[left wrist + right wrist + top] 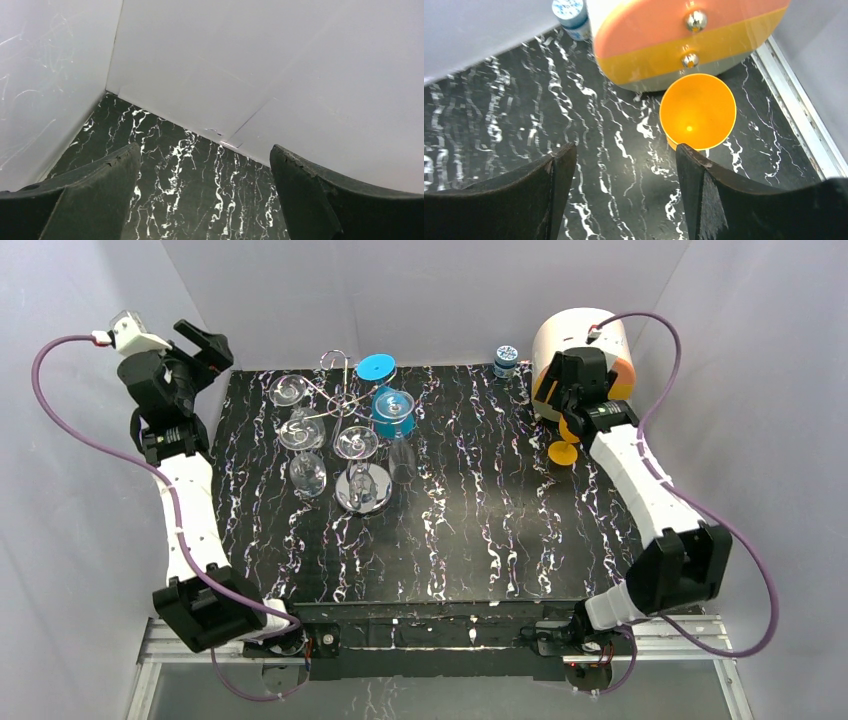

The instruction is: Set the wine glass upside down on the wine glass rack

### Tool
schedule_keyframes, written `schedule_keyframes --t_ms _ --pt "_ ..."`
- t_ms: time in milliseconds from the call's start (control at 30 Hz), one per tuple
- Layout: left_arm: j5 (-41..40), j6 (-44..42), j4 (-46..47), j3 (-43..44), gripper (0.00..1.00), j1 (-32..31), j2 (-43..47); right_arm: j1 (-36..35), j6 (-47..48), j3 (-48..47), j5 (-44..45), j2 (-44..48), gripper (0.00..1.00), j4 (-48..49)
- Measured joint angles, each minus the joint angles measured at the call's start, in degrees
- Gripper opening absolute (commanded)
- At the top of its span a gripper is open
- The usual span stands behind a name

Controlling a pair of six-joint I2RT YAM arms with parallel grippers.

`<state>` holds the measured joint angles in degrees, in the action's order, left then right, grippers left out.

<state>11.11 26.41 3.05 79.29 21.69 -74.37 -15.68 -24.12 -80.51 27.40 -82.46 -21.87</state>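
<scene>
The orange wine glass (697,111) stands on the black table (480,530) with its open mouth up, at the far right side. It is not on the rack. Just behind it lies a big round drum (684,40) with orange, yellow and white bands. A small blue and white bottle (571,15) stands to the left of the drum, by the back wall.

The right gripper (624,150) hangs over the table next to the glass. Its jaws are wide apart and hold nothing. Mostly table shows between them. In the wrist view, the tip of one finger covers the near edge of the glass.

The wine glass rack (362,490) stands well away, on the left half of the table, on its shiny round foot. Some clear glasses (302,432) and one blue glass (393,410) hang on it upside down.

The left gripper (205,150) is up at the far left corner, near the white walls. Its jaws are wide apart too, and it holds nothing.
</scene>
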Motion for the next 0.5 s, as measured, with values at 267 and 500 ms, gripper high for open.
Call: schedule_keyframes --t_ms 267,500 --pt "3.28 5.22 -0.17 4.59 0.98 -0.09 -2.82 2.89 2.34 1.29 -0.37 -7.04 0.76 -0.70" --pt "7.19 8.11 0.11 7.63 0.98 -0.98 -4.09 4.63 6.14 2.58 -0.42 -9.03 0.62 2.73"
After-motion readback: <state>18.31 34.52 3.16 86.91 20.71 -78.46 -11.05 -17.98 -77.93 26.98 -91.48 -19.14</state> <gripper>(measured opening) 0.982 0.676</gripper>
